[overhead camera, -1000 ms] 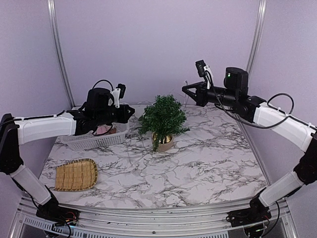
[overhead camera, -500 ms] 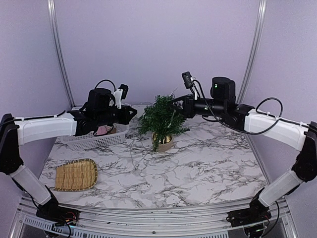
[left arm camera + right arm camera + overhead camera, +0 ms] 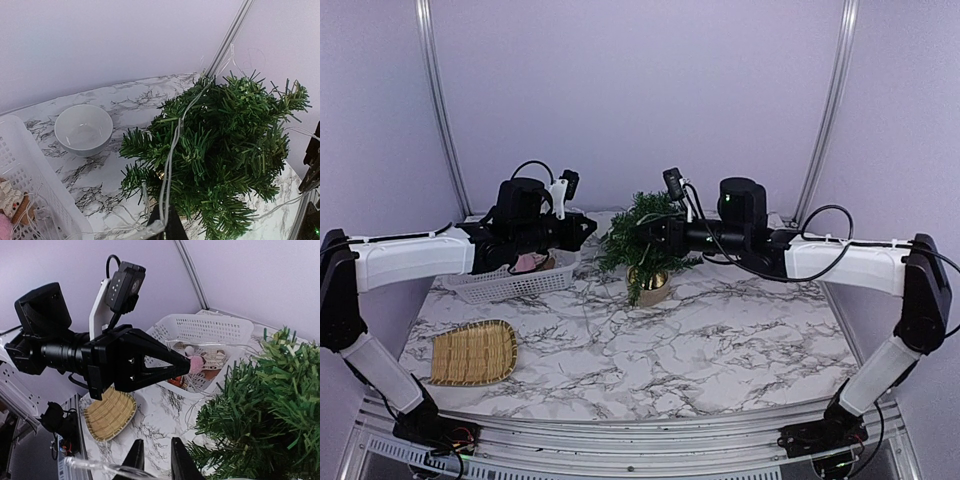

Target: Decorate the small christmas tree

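Note:
The small christmas tree (image 3: 650, 238) stands in its tan pot (image 3: 652, 288) at the back middle of the marble table. Just left of the tree is my left gripper (image 3: 588, 226), shut on a thin clear light string (image 3: 172, 150) that runs from the fingertips up over the branches (image 3: 225, 150). My right gripper (image 3: 643, 228) sits at the tree's upper right side. In the right wrist view its jaws (image 3: 154, 457) stand a little apart with marble showing between them. A clear strand (image 3: 95, 467) crosses below its left finger. The left gripper (image 3: 187, 366) points at it from across.
A white mesh basket (image 3: 510, 285) with ornaments sits under the left arm. A woven bamboo tray (image 3: 473, 352) lies front left. A white bowl (image 3: 83, 129) rests behind the basket, near the back wall. A metal frame post (image 3: 227, 42) rises behind the tree.
The right arm has swung left from the back right corner to the tree's top, and its jaws have parted slightly. The left arm has stayed still, holding the string.

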